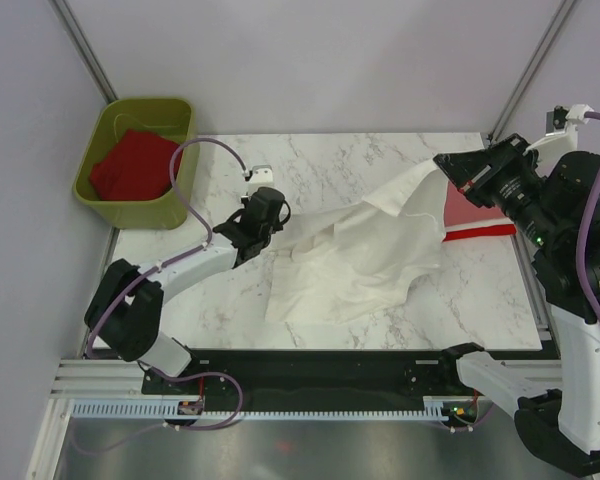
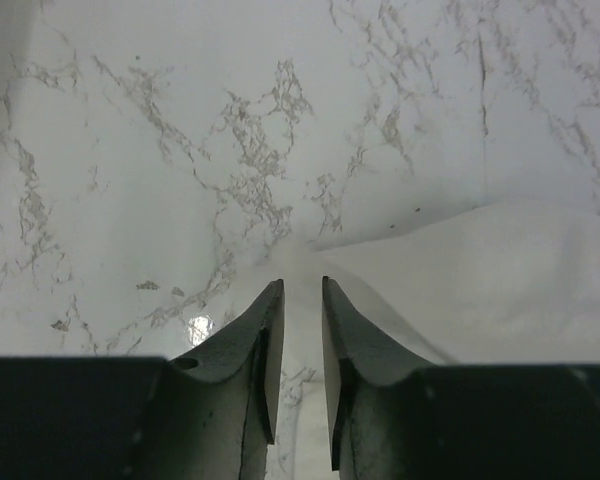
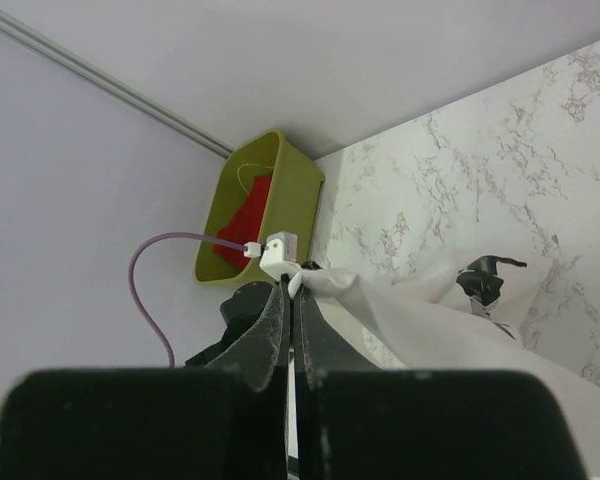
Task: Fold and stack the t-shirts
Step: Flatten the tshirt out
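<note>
**White shirt held up by the right gripper**

Nearest the arm bases, the white cloth t-shirt with small black marks [image 1: 355,270] lies crumpled across the middle of the white marble-patterned table [image 1: 210,300], with its near hem on the surface. Its left corner tapers to a point just ahead of the left gripper [image 2: 302,290], which sits low over the table. That gripper's jaws stand narrowly parted, with marble showing through the slit between them. Whether the tips touch the cloth cannot be told.

On the right side the shirt rises off the table in a slanting fold to the right gripper [image 3: 292,292]. Its jaws are closed tight on a bunched corner of the shirt, up above the right part of the table.

Beyond that raised fold, a flat salmon-pink cloth t-shirt [image 1: 472,212] lies at the table's right edge, with a bright red strip of cloth [image 1: 485,231] along its near side.

Farthest off, past the table's far left corner, the olive-green plastic tub [image 1: 130,212] stands near the wall with a bright red cloth bundle [image 1: 130,168] inside it.
</note>
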Robot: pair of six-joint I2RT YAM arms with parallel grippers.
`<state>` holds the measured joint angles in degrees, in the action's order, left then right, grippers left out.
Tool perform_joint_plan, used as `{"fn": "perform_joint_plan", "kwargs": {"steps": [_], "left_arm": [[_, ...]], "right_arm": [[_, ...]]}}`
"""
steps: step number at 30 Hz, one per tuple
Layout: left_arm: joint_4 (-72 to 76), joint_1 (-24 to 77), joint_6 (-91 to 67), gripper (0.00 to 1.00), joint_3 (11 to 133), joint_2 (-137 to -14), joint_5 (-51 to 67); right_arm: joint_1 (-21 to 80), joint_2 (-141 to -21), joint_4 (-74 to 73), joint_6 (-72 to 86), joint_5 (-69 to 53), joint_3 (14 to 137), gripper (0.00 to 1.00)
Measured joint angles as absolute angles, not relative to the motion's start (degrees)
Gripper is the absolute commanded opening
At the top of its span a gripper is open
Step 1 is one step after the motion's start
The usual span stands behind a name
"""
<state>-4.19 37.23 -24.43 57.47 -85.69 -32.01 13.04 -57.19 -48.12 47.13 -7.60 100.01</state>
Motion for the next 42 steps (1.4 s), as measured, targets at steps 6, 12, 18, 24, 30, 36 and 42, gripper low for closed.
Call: {"fn": "perform_joint_plan", "kwargs": {"steps": [6, 12, 18, 24, 30, 36, 42], "left_arm": [[-1.3, 35.7, -24.6, 0.28, 52.6, -88.9, -29.9], [1.4, 35.6, -24.8, 0.60, 49.8, -88.9, -28.1], [3.7, 35.6, -25.4, 0.67, 47.1, -88.9, -22.2], [1.7, 35.6, -27.6, 0.65, 47.4, -88.9, -15.7], [-1.9, 35.6, -28.6, 0.64, 51.0, -89.2, -12.3], [-2.9, 35.6, -28.4, 0.62, 54.6, -93.1, -11.9], [-4.9, 35.6, -28.2, 0.66, 55.7, -96.7, -11.9]], "right_arm": [[13.0, -56.7, -48.3, 47.1, -7.6, 99.7, 0.00], [13.0, -56.5, -48.4, 46.7, -7.4, 98.8, 0.00], [13.0, -53.6, -47.9, 44.3, -5.2, 93.0, 0.00], [13.0, -45.6, -45.5, 42.1, -1.9, 79.2, 0.00], [13.0, -40.9, -41.6, 40.3, 1.2, 69.6, 0.00], [13.0, -37.3, -39.4, 38.7, 3.8, 65.4, 0.00], [13.0, -35.7, -38.1, 36.6, 4.8, 65.4, 0.00]]}}
